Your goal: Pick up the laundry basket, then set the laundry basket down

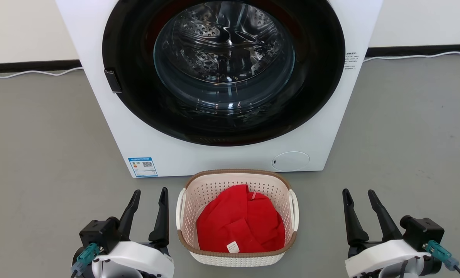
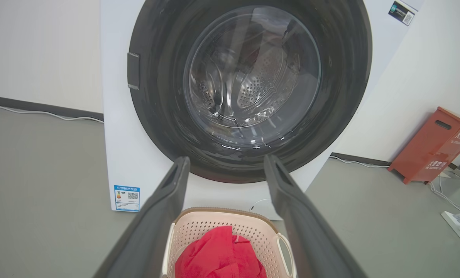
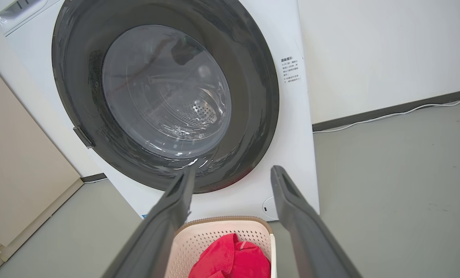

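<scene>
The laundry basket (image 1: 237, 179) is small, cream-white and perforated, with a brown woven-look rim and white side handles. It stands on the grey floor just in front of the washing machine, with a red cloth (image 1: 240, 226) inside. My left gripper (image 1: 151, 195) stands open beside the basket's left handle, not touching it. Further off to the basket's right, my right gripper (image 1: 359, 195) is open too, with nothing between its fingers. Both wrist views look past open fingers at the basket (image 2: 222, 226) (image 3: 218, 233) low in the frame.
The white washing machine (image 1: 176, 154) with its round dark glass door rises right behind the basket. Grey floor (image 1: 41, 154) lies open to either side. White cables run along the wall. A red box (image 2: 432, 144) and a power strip (image 2: 459, 226) sit off to one side.
</scene>
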You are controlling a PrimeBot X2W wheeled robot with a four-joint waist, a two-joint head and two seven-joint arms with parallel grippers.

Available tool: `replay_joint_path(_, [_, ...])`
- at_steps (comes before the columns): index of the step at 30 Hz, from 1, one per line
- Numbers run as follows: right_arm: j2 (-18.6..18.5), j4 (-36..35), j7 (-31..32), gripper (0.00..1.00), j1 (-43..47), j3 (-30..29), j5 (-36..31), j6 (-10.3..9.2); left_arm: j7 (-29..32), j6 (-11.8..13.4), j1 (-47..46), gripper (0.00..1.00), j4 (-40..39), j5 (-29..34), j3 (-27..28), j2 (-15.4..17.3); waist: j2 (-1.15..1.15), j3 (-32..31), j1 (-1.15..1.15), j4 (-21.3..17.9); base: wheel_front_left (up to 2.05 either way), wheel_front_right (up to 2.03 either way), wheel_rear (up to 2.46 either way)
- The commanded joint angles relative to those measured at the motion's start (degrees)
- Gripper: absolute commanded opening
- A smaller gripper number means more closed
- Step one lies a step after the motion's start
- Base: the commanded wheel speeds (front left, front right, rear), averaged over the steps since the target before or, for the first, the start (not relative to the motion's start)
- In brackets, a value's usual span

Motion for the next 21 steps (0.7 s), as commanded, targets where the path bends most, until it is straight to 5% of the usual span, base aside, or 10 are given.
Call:
replay_joint_path(1, [-0.12, -1.37, -0.62, 1.0, -0.84, 1.39, -0.76, 0.41, -0.6, 0.49, -0.58, 1.0, -1.2, -0.18, 1.53, 0.28, 0.0, -0.06, 0.0, -0.02, 0.0, 0.0, 0.0])
replay_joint_path(13, [-0.09, -1.01, -0.62, 1.0, -0.71, 1.28, -0.59, 0.41, -0.6, 0.06, -0.47, 1.0, -0.58, -1.28, 1.64, 0.28, 0.0, -0.36, 0.0, -0.26, 0.0, 0.0, 0.0])
replay_joint_path(14, [0.0, 0.21, 0.0, 0.0, 0.09, -0.03, 0.0, 0.0, 0.0, -0.08, 0.39, 0.0, 0.67, -1.17, 0.0, 0.0, 0.0, -0.37, 0.0, -0.25, 0.0, 0.0, 0.0])
replay_joint_path(21, [0.22, 1.95, 0.65, 0.0, 0.92, -0.21, 2.13, 0.0, 0.87, -0.19, 1.45, 0.0, 2.91, -3.33, 0.45, -0.25, 0.0, -0.41, 0.02, -0.19, 0.0, 0.0, 0.0])
